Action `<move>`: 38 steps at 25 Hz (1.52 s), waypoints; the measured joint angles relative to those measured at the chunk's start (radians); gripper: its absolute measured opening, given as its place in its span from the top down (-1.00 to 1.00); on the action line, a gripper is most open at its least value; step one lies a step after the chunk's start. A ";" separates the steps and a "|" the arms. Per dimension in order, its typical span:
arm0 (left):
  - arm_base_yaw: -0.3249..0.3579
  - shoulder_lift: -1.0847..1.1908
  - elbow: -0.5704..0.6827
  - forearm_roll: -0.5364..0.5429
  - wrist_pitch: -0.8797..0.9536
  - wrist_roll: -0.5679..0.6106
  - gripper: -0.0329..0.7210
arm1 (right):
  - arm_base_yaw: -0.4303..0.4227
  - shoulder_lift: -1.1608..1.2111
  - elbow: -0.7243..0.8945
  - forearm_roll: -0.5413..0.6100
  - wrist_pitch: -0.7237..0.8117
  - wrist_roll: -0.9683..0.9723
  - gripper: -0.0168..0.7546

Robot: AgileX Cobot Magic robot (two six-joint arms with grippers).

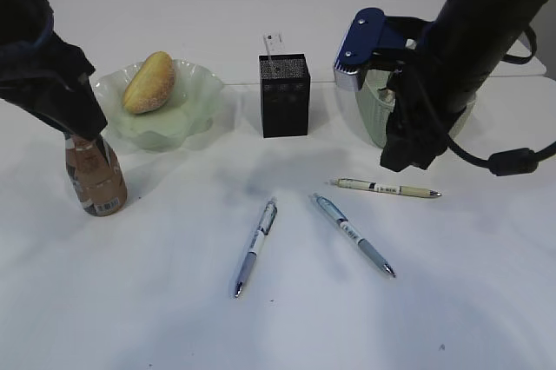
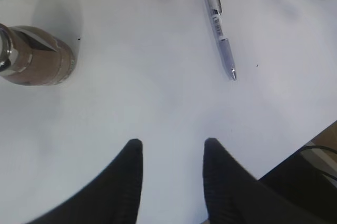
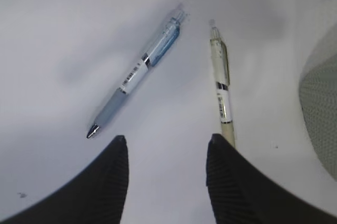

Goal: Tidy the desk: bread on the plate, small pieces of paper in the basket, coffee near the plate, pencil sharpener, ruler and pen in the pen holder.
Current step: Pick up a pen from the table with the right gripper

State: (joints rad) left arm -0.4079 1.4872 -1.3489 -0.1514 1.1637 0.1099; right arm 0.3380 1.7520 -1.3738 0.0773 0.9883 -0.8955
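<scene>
Can't read any of the print: the coffee (image 1: pixel 94 181) label and the pens' white bands are just smudges at this size. Left pincer (image 2: pixel 172 153) is spread with nothing between the fingers, coffee up and to its left, a lilac pen (image 2: pixel 218 23) ahead. Right pincer (image 3: pixel 167 153) is spread and empty too, the cream pen (image 3: pixel 221 90) running up from its right fingertip, the blue pen (image 3: pixel 141 72) ahead to the left. Only the outside camera shows the bread (image 1: pixel 149 82) on the plate (image 1: pixel 196 83) and the pen holder (image 1: pixel 284 95) with a ruler (image 1: pixel 273 43) poking out; the right arm mostly blocks the basket. All on the desk (image 1: pixel 156 300)
</scene>
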 joint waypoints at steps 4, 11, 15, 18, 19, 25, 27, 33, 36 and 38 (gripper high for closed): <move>0.000 0.000 0.000 0.000 -0.002 0.000 0.20 | 0.000 0.043 -0.008 0.020 -0.004 -0.073 -0.05; 0.000 0.000 0.000 0.000 -0.004 0.000 0.20 | -0.008 0.164 -0.083 0.033 -0.018 -0.124 -0.05; 0.000 0.000 0.000 0.014 -0.004 0.000 0.20 | -0.048 0.215 -0.124 0.055 -0.030 -0.132 -0.05; 0.002 0.000 0.000 0.044 -0.004 0.000 0.20 | -0.080 0.232 -0.127 0.063 -0.030 -0.151 -0.05; 0.009 0.000 0.000 0.051 -0.004 0.000 0.20 | -0.095 0.240 -0.128 0.066 -0.030 -0.160 -0.05; 0.130 0.000 0.031 0.077 -0.021 0.000 0.20 | -0.115 0.283 -0.132 0.070 -0.062 -0.176 -0.05; 0.178 0.002 0.040 0.065 -0.029 0.000 0.20 | -0.115 0.308 -0.137 0.071 -0.072 -0.179 -0.05; 0.217 0.032 0.048 0.029 -0.031 0.000 0.20 | -0.118 0.380 -0.181 0.071 -0.080 -0.179 -0.05; 0.217 0.040 0.048 0.027 -0.036 0.000 0.20 | -0.130 0.406 -0.209 0.087 -0.082 -0.179 -0.05; 0.217 0.044 0.048 0.023 -0.041 0.000 0.20 | -0.138 0.417 -0.221 0.095 -0.084 -0.179 -0.05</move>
State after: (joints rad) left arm -0.1904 1.5311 -1.3006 -0.1283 1.1230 0.1099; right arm 0.1997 2.1691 -1.5945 0.1724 0.9040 -1.0743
